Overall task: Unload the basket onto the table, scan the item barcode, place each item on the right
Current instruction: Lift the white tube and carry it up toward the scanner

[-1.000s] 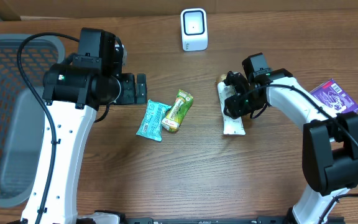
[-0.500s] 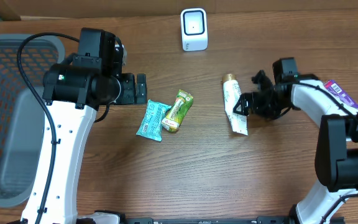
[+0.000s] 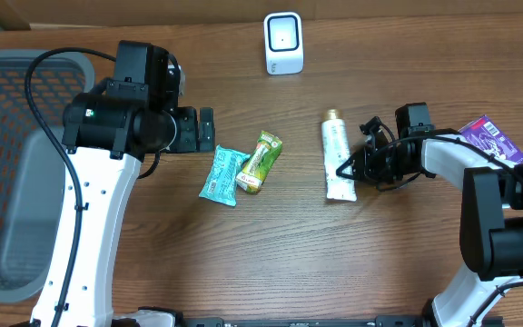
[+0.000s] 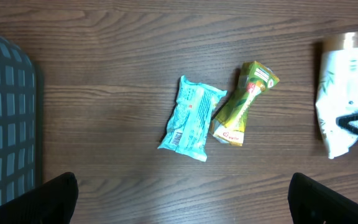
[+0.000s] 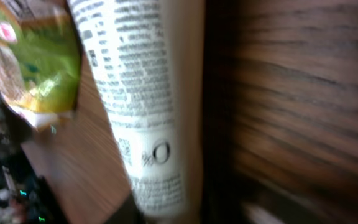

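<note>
**Overhead view, with both wrist views.** The desk [image 3: 271, 263] carries everything; the grey basket [image 3: 21, 218] fills its left edge.

The left gripper [image 3: 196, 130] hangs above the desk beside the basket. Its jaws stand wide with nothing between them, as the left wrist view shows.

The right gripper [image 3: 350, 168] lies low, with its tips at the body of the white tube [image 3: 337, 154], a little nearer than its middle. You cannot tell from these views how far its jaws are apart, or whether they grip the tube: the right wrist view is blurred and shows the printed tube face close up, with the green packet and the desk beside it.

- **Task item.** The tube is taken to be the item to scan. It lies flat, right of centre.
- **Key relation.** The tube's long axis runs from near to far, with the gold cap [image 3: 333, 115] at the far end. The right jaws meet it from its right side, across that axis. The right arm is much the nearer.
- **Open room.** Bare desk lies between the cap and the white scanner [image 3: 283, 43] at the far edge, to the left of the tube's line.
- **Obstacles.**
  - The green packet [image 3: 260, 162] and the blue packet [image 3: 222, 175] touch each other and lie left of the tube, apart from it.
  - The purple packet [image 3: 487, 138] lies by the right edge, behind the right arm.
</note>
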Tool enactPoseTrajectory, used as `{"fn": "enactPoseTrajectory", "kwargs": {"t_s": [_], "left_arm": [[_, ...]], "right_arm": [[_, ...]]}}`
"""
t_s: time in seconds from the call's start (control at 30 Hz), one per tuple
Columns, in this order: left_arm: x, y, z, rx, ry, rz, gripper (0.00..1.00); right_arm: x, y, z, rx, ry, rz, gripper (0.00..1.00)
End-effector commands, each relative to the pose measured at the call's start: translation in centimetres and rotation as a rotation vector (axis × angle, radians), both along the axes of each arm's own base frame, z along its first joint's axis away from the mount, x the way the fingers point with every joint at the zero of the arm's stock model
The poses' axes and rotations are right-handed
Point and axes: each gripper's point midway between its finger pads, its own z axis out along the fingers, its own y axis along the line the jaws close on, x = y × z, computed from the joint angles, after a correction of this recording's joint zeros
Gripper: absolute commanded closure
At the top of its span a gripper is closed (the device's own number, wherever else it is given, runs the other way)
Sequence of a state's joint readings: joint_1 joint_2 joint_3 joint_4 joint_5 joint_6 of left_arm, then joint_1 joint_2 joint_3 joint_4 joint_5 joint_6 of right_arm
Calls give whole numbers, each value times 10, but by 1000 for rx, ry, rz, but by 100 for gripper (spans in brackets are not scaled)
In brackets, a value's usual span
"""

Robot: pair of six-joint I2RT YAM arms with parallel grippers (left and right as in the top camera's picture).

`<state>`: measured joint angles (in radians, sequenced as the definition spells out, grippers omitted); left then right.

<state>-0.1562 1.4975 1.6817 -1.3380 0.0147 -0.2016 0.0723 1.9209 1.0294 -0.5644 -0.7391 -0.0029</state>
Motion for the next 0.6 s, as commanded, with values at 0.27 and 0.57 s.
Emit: {"fn": "enactPoseTrajectory", "kwargs": {"t_s": [0.27,0.57], "left_arm": [[2,-1,-1,3,0,-16,1],[2,-1,-1,3,0,-16,0]], "right_arm": [[15,7,20,34,-30,13,96],[21,14,115,36,-195,163,96]]}}
